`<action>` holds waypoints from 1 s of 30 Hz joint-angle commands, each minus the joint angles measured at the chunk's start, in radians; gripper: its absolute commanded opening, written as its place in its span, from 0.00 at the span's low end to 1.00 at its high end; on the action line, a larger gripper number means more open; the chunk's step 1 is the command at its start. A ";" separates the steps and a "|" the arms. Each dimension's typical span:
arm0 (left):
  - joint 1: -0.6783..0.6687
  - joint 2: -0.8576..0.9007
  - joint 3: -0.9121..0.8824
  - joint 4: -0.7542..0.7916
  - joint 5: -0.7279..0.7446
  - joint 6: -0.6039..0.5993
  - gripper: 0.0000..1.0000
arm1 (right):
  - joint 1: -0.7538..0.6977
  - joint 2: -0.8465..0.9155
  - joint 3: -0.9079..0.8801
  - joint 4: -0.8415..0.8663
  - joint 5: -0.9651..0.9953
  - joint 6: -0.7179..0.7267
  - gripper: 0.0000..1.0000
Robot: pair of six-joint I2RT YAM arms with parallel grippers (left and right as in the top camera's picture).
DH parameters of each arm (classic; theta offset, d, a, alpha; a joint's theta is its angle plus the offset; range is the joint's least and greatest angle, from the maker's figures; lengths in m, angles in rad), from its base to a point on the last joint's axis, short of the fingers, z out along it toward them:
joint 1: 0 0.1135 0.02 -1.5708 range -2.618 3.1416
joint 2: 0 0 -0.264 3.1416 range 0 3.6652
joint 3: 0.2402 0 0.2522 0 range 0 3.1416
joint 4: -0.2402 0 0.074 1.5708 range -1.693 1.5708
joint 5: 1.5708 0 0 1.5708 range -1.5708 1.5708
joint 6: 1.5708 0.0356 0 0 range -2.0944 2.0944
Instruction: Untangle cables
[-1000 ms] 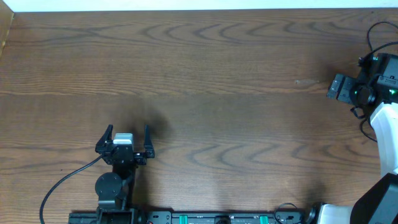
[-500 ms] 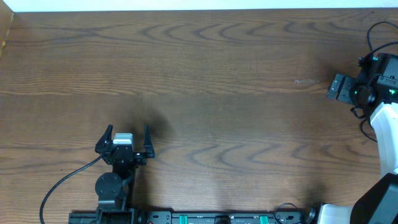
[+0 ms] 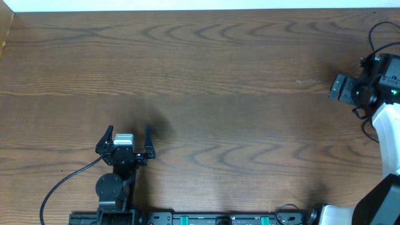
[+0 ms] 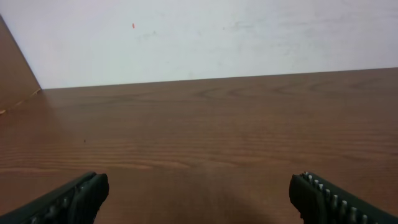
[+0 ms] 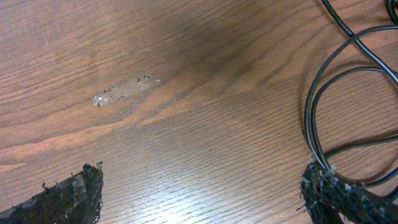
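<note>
A thin black cable (image 5: 310,112) lies in loops on the wooden table at the right edge of the right wrist view; it runs down beside the right finger. No white cable shows in any view. My right gripper (image 5: 202,193) is open and empty over bare wood, and in the overhead view it (image 3: 334,88) sits at the far right edge. My left gripper (image 3: 129,129) is open and empty near the front left of the table. In the left wrist view (image 4: 199,196) there is only bare wood between its fingers.
A small pale smear (image 5: 124,91) marks the wood ahead of the right gripper, also seen in the overhead view (image 3: 300,82). A thick black arm cable (image 3: 62,182) curves off the front left. A white wall (image 4: 205,37) borders the table's far edge.
</note>
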 commanded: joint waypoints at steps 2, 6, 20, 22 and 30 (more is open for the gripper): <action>0.005 -0.006 -0.015 -0.040 -0.024 -0.001 0.97 | 0.003 -0.014 -0.001 -0.001 0.011 -0.008 0.99; 0.005 -0.006 -0.015 -0.040 -0.024 -0.001 0.97 | 0.003 -0.010 -0.001 -0.002 0.011 -0.008 0.99; 0.005 -0.006 -0.015 -0.040 -0.024 -0.001 0.97 | 0.003 -0.092 -0.001 -0.002 0.087 -0.008 0.99; 0.005 -0.006 -0.015 -0.040 -0.024 -0.001 0.97 | 0.003 -0.131 -0.001 -0.002 0.087 -0.008 0.99; 0.005 -0.006 -0.015 -0.040 -0.024 -0.001 0.97 | 0.003 -0.309 -0.001 -0.005 0.087 -0.008 0.99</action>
